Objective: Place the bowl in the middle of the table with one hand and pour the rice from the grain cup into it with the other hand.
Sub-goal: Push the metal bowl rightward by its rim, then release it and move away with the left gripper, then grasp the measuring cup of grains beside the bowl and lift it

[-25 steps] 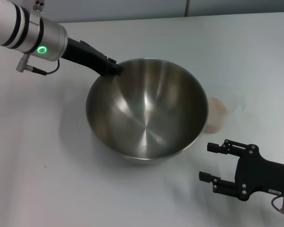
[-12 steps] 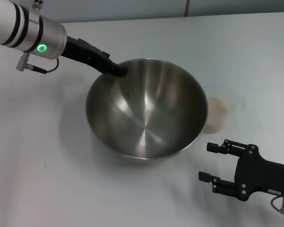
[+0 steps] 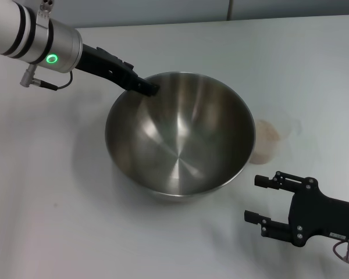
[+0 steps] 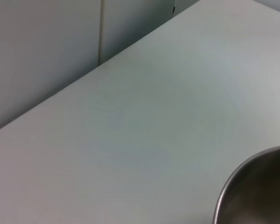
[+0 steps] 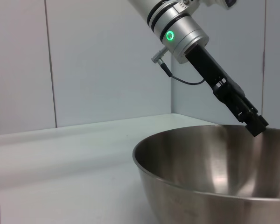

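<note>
The steel bowl (image 3: 180, 139) stands on the white table (image 3: 58, 192), near its middle. My left gripper (image 3: 148, 88) is at the bowl's far left rim; in the right wrist view the left gripper (image 5: 253, 123) sits just over the rim of the bowl (image 5: 210, 182). The left wrist view shows only a piece of the bowl's rim (image 4: 233, 191). The clear grain cup (image 3: 271, 137) with pale rice (image 3: 266, 132) in it stands upright just right of the bowl, partly hidden by it. My right gripper (image 3: 253, 199) is open and empty, low over the table in front of the cup.
The table's back edge (image 3: 221, 22) meets a grey wall. Bare tabletop lies left of and in front of the bowl. The right arm's black wrist (image 3: 323, 218) fills the near right corner.
The left gripper's tip has shifted slightly right along the rim, over the bowl's inside. Bowl, cup and right gripper have stayed put.
</note>
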{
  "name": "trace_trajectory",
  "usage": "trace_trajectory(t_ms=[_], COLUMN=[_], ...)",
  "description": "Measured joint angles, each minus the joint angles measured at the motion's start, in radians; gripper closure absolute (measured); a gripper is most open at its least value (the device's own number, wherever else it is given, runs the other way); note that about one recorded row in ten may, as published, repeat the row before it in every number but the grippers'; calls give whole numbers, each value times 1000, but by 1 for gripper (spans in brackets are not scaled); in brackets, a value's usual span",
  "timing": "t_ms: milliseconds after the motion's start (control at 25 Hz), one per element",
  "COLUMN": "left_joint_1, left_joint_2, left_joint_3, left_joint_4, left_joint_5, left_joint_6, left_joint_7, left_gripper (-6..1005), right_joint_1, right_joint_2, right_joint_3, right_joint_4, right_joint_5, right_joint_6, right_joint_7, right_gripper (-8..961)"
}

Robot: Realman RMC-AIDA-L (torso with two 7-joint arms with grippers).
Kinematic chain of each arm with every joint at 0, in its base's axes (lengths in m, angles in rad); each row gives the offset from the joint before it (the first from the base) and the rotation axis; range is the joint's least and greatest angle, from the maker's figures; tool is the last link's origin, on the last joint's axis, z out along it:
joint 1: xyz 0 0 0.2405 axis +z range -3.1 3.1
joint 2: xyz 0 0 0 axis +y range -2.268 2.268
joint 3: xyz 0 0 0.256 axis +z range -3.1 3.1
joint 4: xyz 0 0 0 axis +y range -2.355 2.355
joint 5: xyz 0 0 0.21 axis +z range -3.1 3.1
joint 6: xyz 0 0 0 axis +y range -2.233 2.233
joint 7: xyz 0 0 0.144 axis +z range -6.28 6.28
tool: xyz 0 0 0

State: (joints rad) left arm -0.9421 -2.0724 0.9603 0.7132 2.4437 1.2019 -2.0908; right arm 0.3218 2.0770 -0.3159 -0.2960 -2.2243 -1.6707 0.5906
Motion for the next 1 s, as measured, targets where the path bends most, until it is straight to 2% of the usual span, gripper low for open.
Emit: trace_trajectory(t_ms=[160,320,400,480,520,560,680,800,840,880,920,960,1000], left_joint_1=[4,28,142,142,212,255,353,434,434,473,473,561,577], left_joint_2=[0,4,11,11,13,14,15,16,16,17,17,20,23], left_joint_3=[0,-6,-30,-30,-38,-38,-38,-40,-40,-43,-43,-61,-71], left_joint_4=[1,13,53,53,66,68,68,53,53,39,39,-33,-62], left_joint_5=[-4,-78,-315,-315,-431,-484,-604,-697,-697,-739,-739,-811,-821], left_joint_6=[0,9,69,69,103,127,181,234,234,262,262,344,371], left_joint_7=[1,33,186,186,264,310,412,516,516,575,575,732,782], left_gripper=[131,132,132,132,132,132,132,132,132,132,132,132,132], right_joint_1=[0,0,0,2,3,3,4,5,5,5,5,5,5], right_joint_2=[0,0,0,0,0,0,0,-1,-1,-1,-1,-1,-2], right_joint_3=[0,2,2,2,2,2,1,1,2,2,2,3,3], right_joint_4=[0,0,0,0,0,-1,-3,-5,-6,-6,-7,-7,-7], right_joint_5=[0,0,0,0,0,0,0,0,0,0,0,0,0], right_joint_6=[0,0,0,1,1,1,2,2,2,2,2,2,2], right_joint_7=[0,0,0,0,0,0,0,0,0,0,0,0,0], right_gripper=[267,267,267,267,267,267,267,267,267,267,267,267,267])
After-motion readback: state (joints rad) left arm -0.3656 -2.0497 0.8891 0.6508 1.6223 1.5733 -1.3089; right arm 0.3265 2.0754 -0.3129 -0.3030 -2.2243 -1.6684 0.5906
